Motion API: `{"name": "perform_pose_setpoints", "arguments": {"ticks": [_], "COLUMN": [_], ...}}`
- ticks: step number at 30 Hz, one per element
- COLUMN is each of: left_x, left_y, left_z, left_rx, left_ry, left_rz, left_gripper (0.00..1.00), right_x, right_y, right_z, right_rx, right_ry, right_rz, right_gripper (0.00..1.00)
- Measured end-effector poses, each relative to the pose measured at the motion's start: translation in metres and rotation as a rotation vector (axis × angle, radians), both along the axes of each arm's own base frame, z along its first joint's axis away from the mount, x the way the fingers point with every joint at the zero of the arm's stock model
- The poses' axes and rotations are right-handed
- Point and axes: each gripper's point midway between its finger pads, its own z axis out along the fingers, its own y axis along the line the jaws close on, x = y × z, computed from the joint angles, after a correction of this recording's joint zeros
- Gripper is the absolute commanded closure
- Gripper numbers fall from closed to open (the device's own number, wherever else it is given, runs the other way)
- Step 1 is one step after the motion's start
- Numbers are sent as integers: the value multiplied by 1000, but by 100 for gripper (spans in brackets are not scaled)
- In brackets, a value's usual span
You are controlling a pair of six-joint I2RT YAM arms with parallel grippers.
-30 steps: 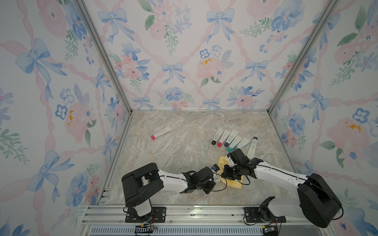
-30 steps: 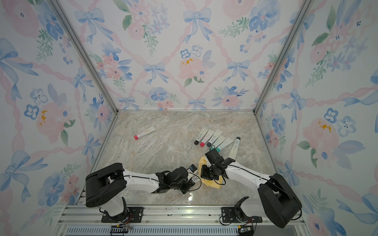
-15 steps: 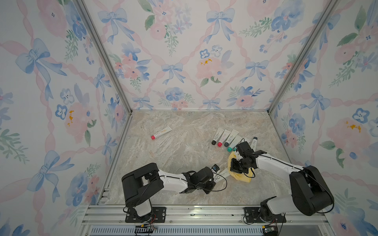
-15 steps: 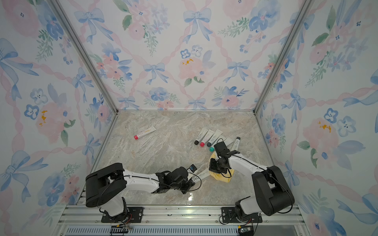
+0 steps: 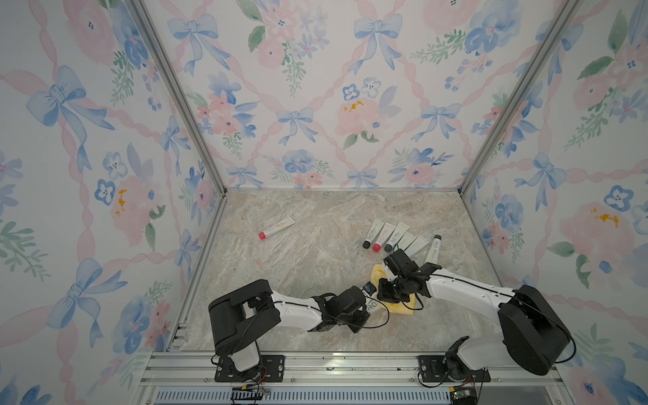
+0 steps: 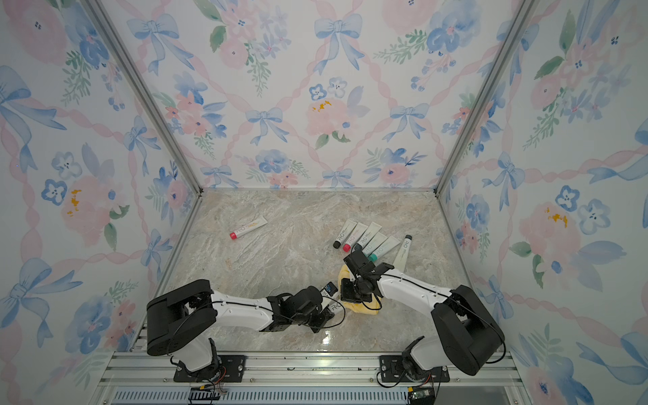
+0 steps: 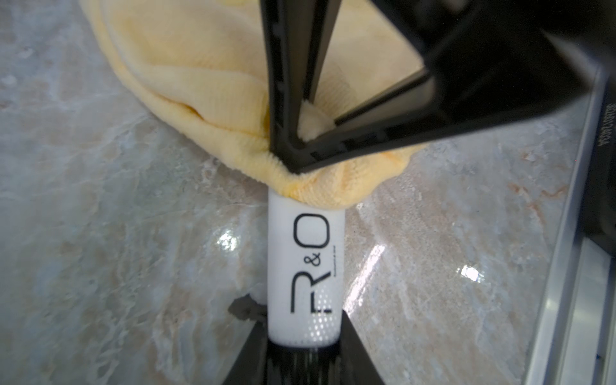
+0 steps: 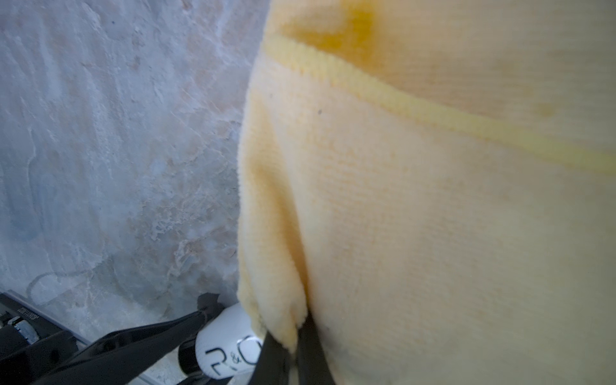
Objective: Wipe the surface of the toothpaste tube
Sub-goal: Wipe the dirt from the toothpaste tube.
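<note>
Toothpaste tube [image 7: 305, 266] sits near the front of the table [image 5: 315, 217], one end clamped in my left gripper [image 7: 305, 353], long axis running straight toward my right gripper [image 7: 293, 163], which pinches the yellow cloth [image 7: 200, 83] draped over its far end.

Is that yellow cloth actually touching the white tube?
Touching. The left wrist view shows the yellow cloth draped over one end of the white tube.

A red-capped tube [image 5: 276, 228] lies well apart from a fanned row of tubes [image 5: 395, 236] on the marble tabletop [image 5: 315, 266].
</note>
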Motion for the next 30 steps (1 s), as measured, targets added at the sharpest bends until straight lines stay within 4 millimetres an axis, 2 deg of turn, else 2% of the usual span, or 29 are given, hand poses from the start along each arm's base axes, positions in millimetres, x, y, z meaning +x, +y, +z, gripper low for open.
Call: {"name": "perform_pose_setpoints", "arguments": {"ticks": [9, 15, 21, 27, 30], "left_x": [0, 0, 0, 0, 0], "left_y": [-1, -1, -1, -1, -1], "left_z": [0, 0, 0, 0, 0], "left_rx": [-3, -7, -7, -7, -7], "left_ry": [-1, -1, -1, -1, -1], "left_rz": [1, 3, 3, 2, 2], "left_gripper": [70, 70, 70, 70, 70], "right_x": [25, 32, 25, 1, -1], "right_y": [-33, -41, -32, -1, 3], "right_z": [-10, -12, -9, -2, -3], "right_rx": [19, 0, -17, 41, 61], "right_ry": [33, 18, -12, -27, -24], "right_rz": [-95, -91, -60, -10, -20], "right_gripper": [93, 93, 93, 93, 93]}}
